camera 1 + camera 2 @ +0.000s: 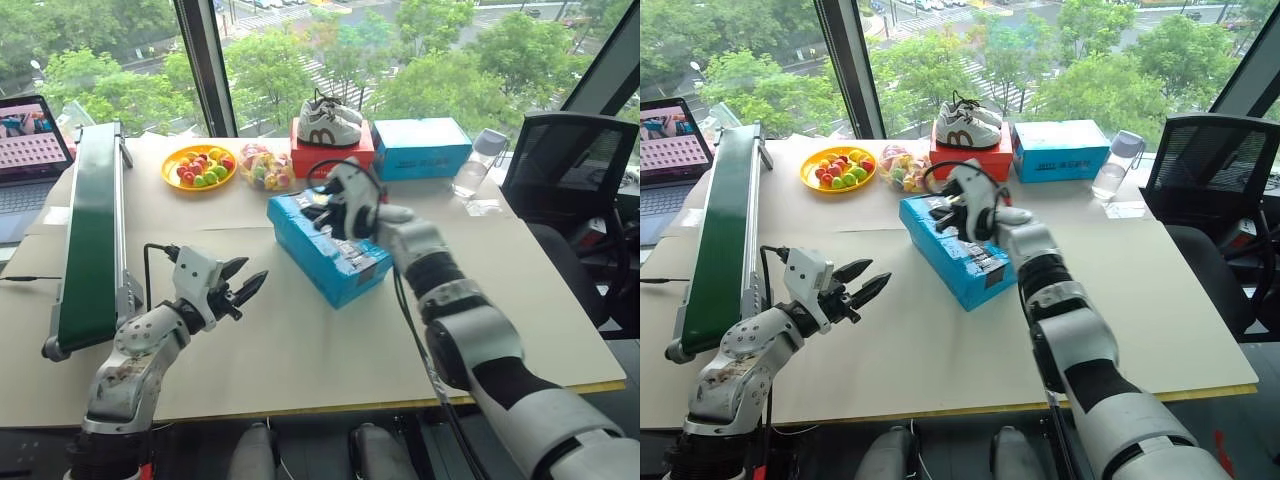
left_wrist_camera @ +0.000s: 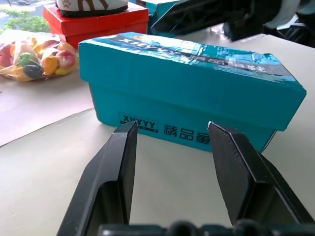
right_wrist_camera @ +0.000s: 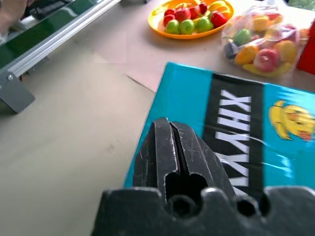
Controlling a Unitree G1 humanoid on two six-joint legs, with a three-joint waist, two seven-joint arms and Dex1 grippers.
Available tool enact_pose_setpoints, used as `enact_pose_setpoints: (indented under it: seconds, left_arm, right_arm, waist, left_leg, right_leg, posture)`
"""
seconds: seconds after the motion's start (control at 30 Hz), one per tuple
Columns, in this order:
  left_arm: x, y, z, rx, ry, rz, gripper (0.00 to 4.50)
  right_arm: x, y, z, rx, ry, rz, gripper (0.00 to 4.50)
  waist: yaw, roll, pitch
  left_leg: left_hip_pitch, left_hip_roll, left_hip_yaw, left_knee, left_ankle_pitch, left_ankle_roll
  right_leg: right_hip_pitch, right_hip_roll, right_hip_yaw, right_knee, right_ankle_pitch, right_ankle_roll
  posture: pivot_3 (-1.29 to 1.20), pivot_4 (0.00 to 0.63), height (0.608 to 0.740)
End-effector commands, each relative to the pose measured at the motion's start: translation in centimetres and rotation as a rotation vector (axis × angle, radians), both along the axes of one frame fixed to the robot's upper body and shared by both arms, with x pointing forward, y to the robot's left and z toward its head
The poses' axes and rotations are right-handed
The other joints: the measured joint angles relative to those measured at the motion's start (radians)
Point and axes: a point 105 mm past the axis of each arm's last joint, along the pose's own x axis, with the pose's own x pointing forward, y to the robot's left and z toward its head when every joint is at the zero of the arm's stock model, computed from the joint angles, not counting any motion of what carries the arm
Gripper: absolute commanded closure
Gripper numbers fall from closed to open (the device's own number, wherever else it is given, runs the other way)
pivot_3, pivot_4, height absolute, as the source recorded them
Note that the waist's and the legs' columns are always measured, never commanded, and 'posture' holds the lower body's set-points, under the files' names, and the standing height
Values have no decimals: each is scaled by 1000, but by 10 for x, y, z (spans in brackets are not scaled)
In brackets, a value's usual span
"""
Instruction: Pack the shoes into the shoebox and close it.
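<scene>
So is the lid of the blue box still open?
No, the blue box has its lid down flat on top.

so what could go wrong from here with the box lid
The right hand is shut and sits over the far end of the shoebox lid; a push there alone could leave the near end raised or skid the box across the table. The open left hand stands clear of the box, so nothing braces it. A slide away from the robot could bump the bag of fruit.
</scene>
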Motion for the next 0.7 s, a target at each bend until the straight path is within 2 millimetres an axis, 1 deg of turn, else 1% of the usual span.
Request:
enact_pose_setpoints:
  seconds: [0.03,0.07,0.1,0.17,0.27,0.4,0.43,0.53,0.7]
  left_arm:
    - [-4,-2,10,-5,-38,-5,2080]
    - [-4,-2,10,-5,-38,-3,2080]
    - [-5,-2,10,-7,-38,1,2080]
    - [-6,-1,11,-8,-39,6,2080]
    - [-7,-2,10,-10,-38,11,2080]
    - [-8,-2,10,-13,-37,14,2080]
    - [-7,-1,10,-13,-39,18,2080]
    - [-5,2,12,-15,-48,36,2080]
    - [7,14,18,-66,-67,136,2080]
  right_arm:
    - [8,-11,-13,-115,-41,-69,4445]
    - [5,-11,-25,-147,-18,-60,4445]
    - [2,-11,-35,-187,-9,-52,4445]
    - [-2,-11,-48,-211,23,-43,4445]
    - [-3,-11,-50,-207,30,-46,4445]
    - [-1,-13,-47,-206,18,-56,4445]
    - [2,-12,-34,-163,1,-52,4445]
    - [8,-12,-6,-72,-34,-45,4445]
    - [18,-32,33,39,-89,-81,4445]
  waist:
    - [9,0,0]
    - [10,0,0]
    - [10,0,0]
    - [8,0,0]
    - [5,0,0]
    - [5,0,0]
    - [5,0,0]
    - [6,0,0]
    - [9,0,0]
  left_leg:
    - [0,0,0,0,0,0]
    - [0,0,0,1,0,0]
    - [0,0,0,1,-2,-4]
    - [2,0,0,1,-4,-6]
    - [3,0,0,1,-4,-6]
    - [3,0,0,1,-4,-6]
    - [3,0,0,1,-4,-6]
    - [3,0,0,1,-4,-6]
    - [2,0,0,1,-4,-6]
  right_leg:
    - [1,0,-1,0,0,0]
    - [1,-1,-1,0,0,0]
    - [2,-1,-1,0,0,0]
    - [2,-1,-1,0,0,0]
    - [3,0,-1,1,0,0]
    - [3,0,-1,1,0,0]
    - [3,0,-1,1,0,0]
    - [3,0,-1,1,0,0]
    - [2,0,-1,1,0,0]
  posture:
    - [0,150,731]
    - [0,150,731]
    - [0,150,731]
    - [0,150,731]
    - [0,150,731]
    - [0,150,731]
    - [0,150,731]
    - [0,150,731]
    - [0,150,731]
